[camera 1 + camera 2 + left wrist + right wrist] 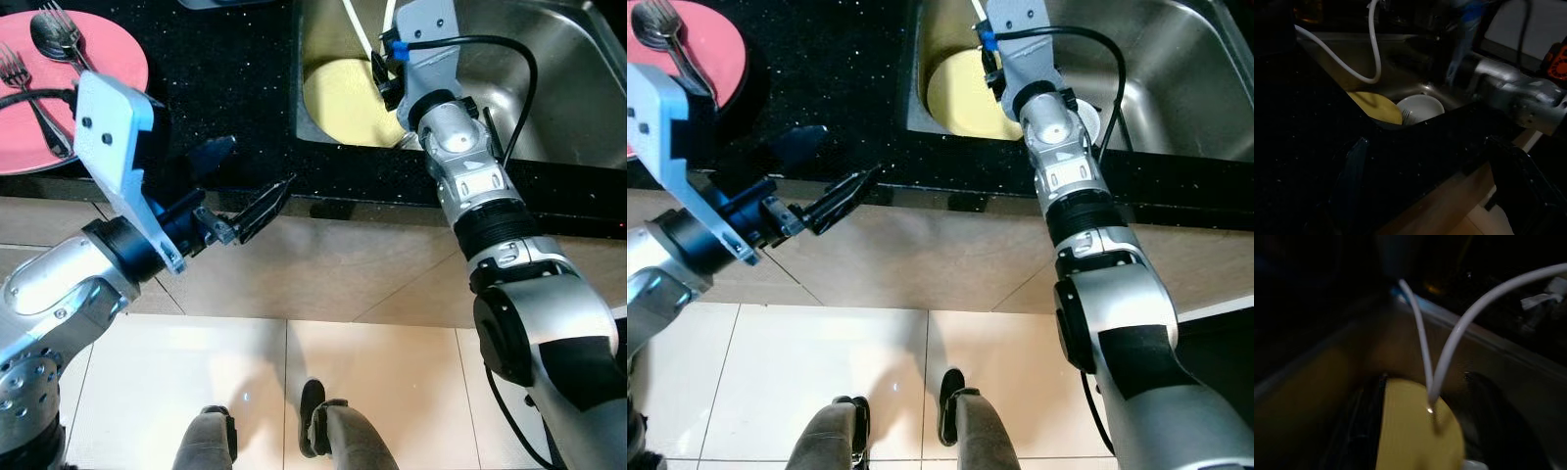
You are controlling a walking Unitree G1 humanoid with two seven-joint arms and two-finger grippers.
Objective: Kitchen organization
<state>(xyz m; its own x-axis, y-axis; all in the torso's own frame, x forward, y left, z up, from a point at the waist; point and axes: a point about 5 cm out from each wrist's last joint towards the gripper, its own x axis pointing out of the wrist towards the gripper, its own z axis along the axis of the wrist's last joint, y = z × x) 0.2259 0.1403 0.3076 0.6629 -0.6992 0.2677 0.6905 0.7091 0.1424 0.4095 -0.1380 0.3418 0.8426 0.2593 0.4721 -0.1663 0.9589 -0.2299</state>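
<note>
A humanoid robot stands at a black speckled desk (225,88) with a steel sink (558,88) set into it, both silver arms raised. The left gripper (245,186) hovers at the desk's front edge, its two long black fingers (263,209) spread well apart and holding nothing; one finger lies over the dark top, the other reaches out past the edge above the wooden cabinet front (343,264). The right gripper (384,73) is held level above the sink's left part, well above a yellow plate (343,98) that lies in the basin against the sink's left wall; whether its fingers are apart or closed cannot be told, for the wrist body hides them. A thin white hose (1449,347) loops down into the basin and bends back up above the yellow plate. From the left wrist view, a white bowl (1422,106) sits in the sink right beside the yellow plate, with what looks like a fork's tines (1406,115) showing between them. At the desk's far left corner rests a pink plate (98,54) carrying a spoon (54,39) and forks (29,93). Below, the robot's feet (312,416) stand on a pale tiled floor (392,392).
</note>
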